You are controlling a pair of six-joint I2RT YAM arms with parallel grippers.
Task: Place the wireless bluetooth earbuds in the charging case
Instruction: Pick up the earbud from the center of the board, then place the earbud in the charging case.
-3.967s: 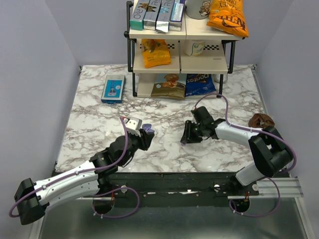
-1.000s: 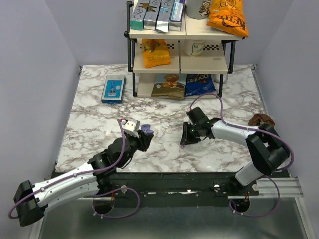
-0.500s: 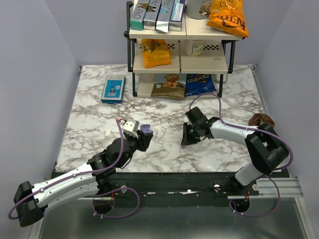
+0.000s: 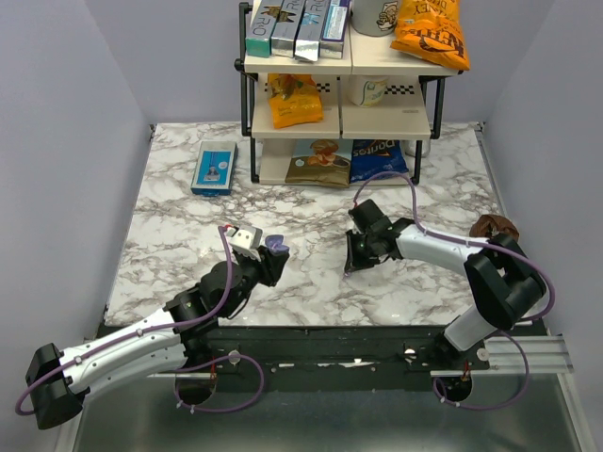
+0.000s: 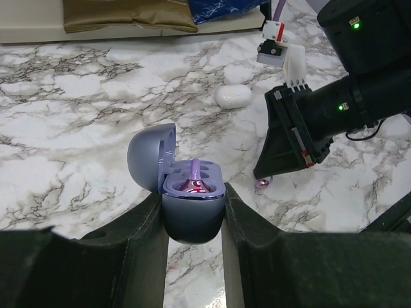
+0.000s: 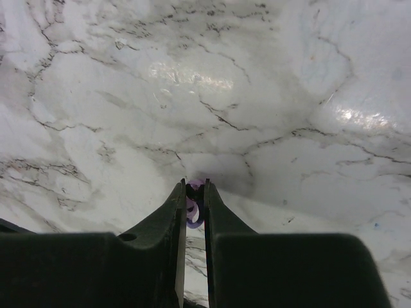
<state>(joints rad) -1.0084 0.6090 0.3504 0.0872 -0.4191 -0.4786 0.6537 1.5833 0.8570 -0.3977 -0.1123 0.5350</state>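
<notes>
My left gripper [image 5: 191, 196] is shut on the charging case [image 5: 191, 221], a bluish-purple oval case held upright with its lid open to the left. One purple earbud [image 5: 194, 183] sits in a socket of the case. In the top view the case [image 4: 276, 246] is held above the table's near middle. My right gripper [image 6: 195, 186] points down at the marble, shut on a second purple earbud [image 6: 194, 208] right at the table surface. In the left wrist view that earbud [image 5: 263, 186] shows under the right gripper's tips [image 5: 260, 174], to the right of the case.
A small white oval object [image 5: 232, 96] lies on the marble behind the case. A three-tier shelf rack [image 4: 341, 113] with snack bags stands at the back. A blue box [image 4: 214, 167] lies at the back left. A brown object [image 4: 493, 227] sits at the right edge.
The right gripper has shifted slightly left and back, tips staying low at the table. The left arm with the case has drifted slightly left.
</notes>
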